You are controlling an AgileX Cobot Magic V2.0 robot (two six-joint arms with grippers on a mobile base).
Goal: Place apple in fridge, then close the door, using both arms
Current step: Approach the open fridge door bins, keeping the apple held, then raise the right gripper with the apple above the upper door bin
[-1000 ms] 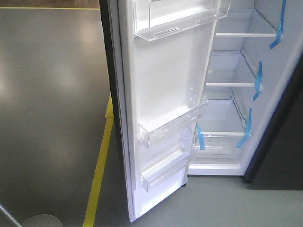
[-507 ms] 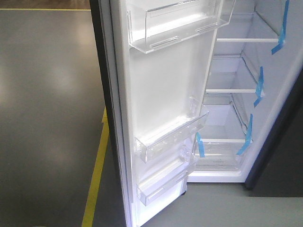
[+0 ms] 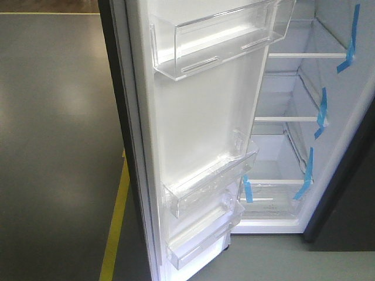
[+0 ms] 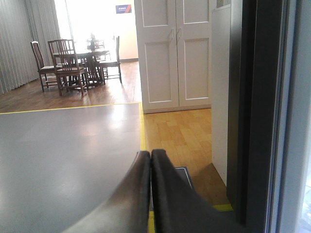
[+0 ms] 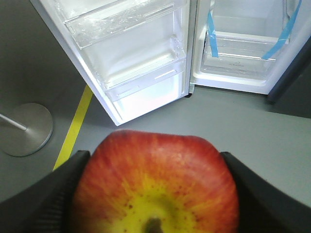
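My right gripper [image 5: 154, 162] is shut on the apple [image 5: 160, 194], red with a yellow stem dimple, which fills the bottom of the right wrist view between both black fingers [image 5: 58, 189]. Ahead of it the door [image 5: 141, 97] stands open, white inside with clear bins. The fridge [image 5: 243, 53] shows a taped lower drawer. In the front view the door [image 3: 199, 129] hangs wide open at centre, with the fridge [image 3: 299, 146] and its white shelves and blue tape at right. My left gripper [image 4: 150, 153] is shut and empty, just left of the door's dark outer edge [image 4: 257, 97].
A yellow floor line [image 3: 114, 228] runs under the door's outer side. A round metal stand base [image 5: 24, 128] sits on the grey floor left of the door. Beyond the left gripper are a white cupboard [image 4: 175, 53] and a dining table with chairs [image 4: 77, 60].
The front view has drawn closer to the fridge: the door looks larger and sits further left, the shelves have slid down, and the stand base has left the bottom left corner.
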